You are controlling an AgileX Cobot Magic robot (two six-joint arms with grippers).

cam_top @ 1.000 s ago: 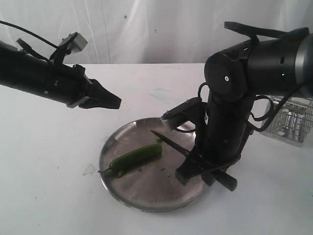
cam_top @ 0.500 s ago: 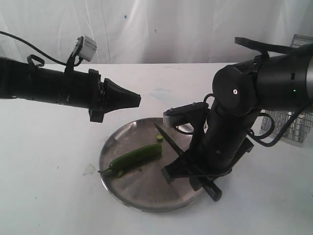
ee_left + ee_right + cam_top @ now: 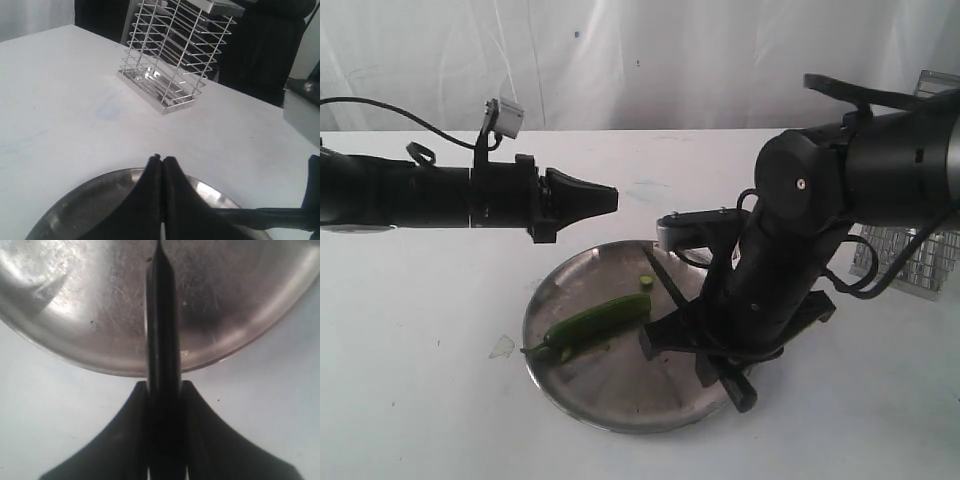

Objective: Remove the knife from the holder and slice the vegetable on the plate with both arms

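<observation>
— Start closest in. What is your right side doing?
— My right arm (image 3: 860, 170) bends down over the near-right edge of the plate (image 3: 610, 385). My right gripper (image 3: 163, 390) is clamped on the black handle of the knife (image 3: 665, 280). The blade slants across the plate with its point toward the far rim.

— And the vegetable?
— The vegetable (image 3: 600, 320) lies in the plate's left half, stem end by the left rim and cut end just beside the blade. A small green slice (image 3: 646, 282) sits apart from it, close to the blade. I cannot tell whether the edge touches the metal.

— Further back?
— My left arm (image 3: 420, 195) stretches out level above the table (image 3: 420, 400). My left gripper (image 3: 161, 162) hangs over the plate's far rim, jaws pressed together on nothing. Beyond it the holder (image 3: 172, 60) stands on the table, well apart from the plate.

— What differs from a second ago?
— The left arm sloped downward then and sat further left. Now it is level and has reached in to the plate. The right arm has shifted left, the knife slants more steeply, and the slice was not showing before.

— The count?
— Two arms, one knife, one plate, one holder, one long pod and one slice.
</observation>
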